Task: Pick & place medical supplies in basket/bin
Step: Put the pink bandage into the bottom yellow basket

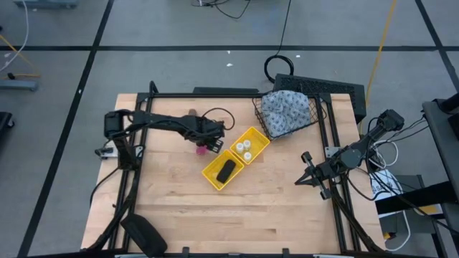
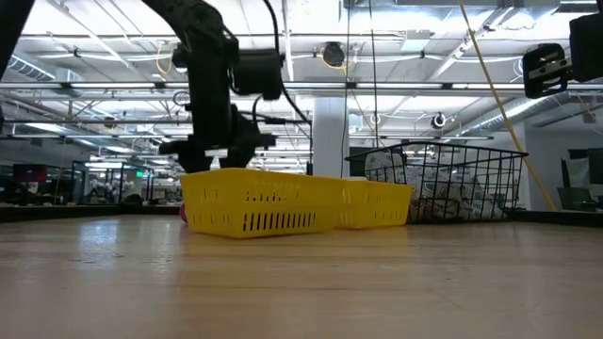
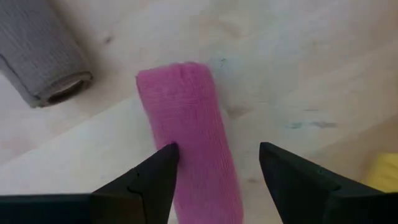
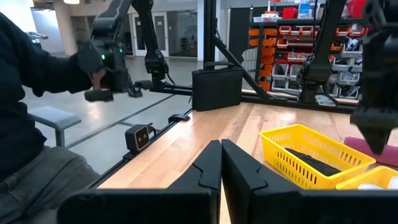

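left gripper: jaws apart, straddling the pink roll at centre of the left wrist view; one finger is at or just beside the roll's side, the other stands clear of it. nothing is clamped.

handling, as a judgement: the pink roll looks like woven wrap, so light, soft and slightly compressible, with a grippy surface and no breakage risk. take hold across its middle, jaws square to its long axis (it lies flat on the table, just beside the yellow bin, left of centre in the high view).

right gripper: fingers together, empty, parked at the right of the high view.

count:
- pink roll: one
- brown roll: one, upper left of the left wrist view
- white bottles: three visible, in the bin's upper compartment
- dark item: one, lower compartment
- cloth bundle: one, in the wire basket
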Motion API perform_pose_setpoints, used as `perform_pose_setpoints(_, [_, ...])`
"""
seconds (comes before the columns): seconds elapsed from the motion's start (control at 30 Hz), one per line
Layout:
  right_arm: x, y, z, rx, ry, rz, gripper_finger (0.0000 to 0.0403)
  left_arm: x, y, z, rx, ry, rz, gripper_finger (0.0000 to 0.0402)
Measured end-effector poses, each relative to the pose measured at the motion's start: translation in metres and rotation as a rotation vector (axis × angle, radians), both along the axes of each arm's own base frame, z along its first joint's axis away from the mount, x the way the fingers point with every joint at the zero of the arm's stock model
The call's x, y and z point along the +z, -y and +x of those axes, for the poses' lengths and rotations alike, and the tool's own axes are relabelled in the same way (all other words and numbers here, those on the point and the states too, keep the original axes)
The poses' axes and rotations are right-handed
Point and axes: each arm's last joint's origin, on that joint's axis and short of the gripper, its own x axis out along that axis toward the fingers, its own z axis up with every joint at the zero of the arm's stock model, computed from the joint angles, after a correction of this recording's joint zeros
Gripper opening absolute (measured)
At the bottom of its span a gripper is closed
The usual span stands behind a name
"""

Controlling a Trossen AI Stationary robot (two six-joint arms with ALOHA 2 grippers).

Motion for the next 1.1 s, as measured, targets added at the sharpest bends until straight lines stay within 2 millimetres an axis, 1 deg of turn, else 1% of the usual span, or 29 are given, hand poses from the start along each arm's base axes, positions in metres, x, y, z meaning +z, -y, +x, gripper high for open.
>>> perform_pose_setpoints(0.1, [0.0, 0.0, 0.0, 0.0, 0.0, 0.0, 0.0, -0.014, -0.002, -0.002, 0.024, -0.059, -0.011, 0.0247])
perform_pose_setpoints(0.23, [0.0, 0.0, 0.0, 0.0, 0.001, 0.0, 0.0, -0.025, -0.002, 0.002, 0.028, -0.065, -0.042, 0.0261])
perform_pose_setpoints(0.37, [0.0, 0.0, 0.0, 0.0, 0.0, 0.0, 0.0, -0.028, -0.001, 0.004, 0.022, -0.063, -0.049, 0.0265])
perform_pose_setpoints(0.53, [0.0, 0.0, 0.0, 0.0, 0.0, 0.0, 0.0, -0.028, -0.001, 0.004, 0.011, -0.064, -0.042, 0.0247])
perform_pose_setpoints(0.87, [0.0, 0.0, 0.0, 0.0, 0.001, 0.0, 0.0, -0.018, 0.0, -0.002, -0.014, -0.082, -0.039, 0.0175])
perform_pose_setpoints(0.97, [0.0, 0.0, 0.0, 0.0, 0.0, 0.0, 0.0, -0.008, 0.001, -0.005, -0.015, -0.06, -0.034, 0.0159])
perform_pose_setpoints(1.1, [0.0, 0.0, 0.0, 0.0, 0.001, 0.0, 0.0, 0.011, 0.005, -0.008, -0.019, 0.008, -0.02, 0.0152])
